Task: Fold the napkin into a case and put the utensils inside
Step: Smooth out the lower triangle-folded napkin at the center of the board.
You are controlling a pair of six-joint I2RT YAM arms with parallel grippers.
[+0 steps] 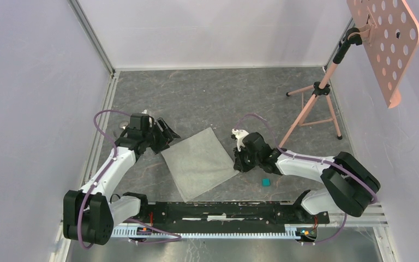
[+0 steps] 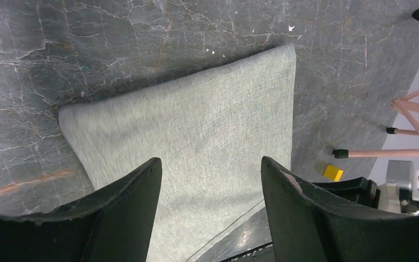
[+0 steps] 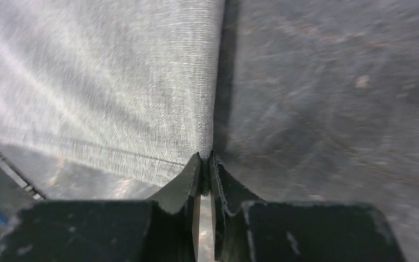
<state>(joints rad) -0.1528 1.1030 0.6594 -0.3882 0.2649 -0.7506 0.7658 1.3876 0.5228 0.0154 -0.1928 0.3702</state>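
One napkin (image 1: 199, 162); one teal cube (image 1: 265, 182); one yellow cube (image 2: 333, 173).

Room is left over the table (image 1: 213, 98) between the napkin (image 1: 199, 161) and the back wall. The far right corner is blocked by a tripod (image 1: 320, 88), with a board (image 1: 384, 41) hung above. The napkin's left side is overhung by the left gripper (image 2: 210, 166), jaws apart; its right corner is pinched by the right gripper (image 3: 206, 159). A cube (image 1: 265, 182) is set near that gripper; the near edge is closed by a rail (image 1: 223, 209).
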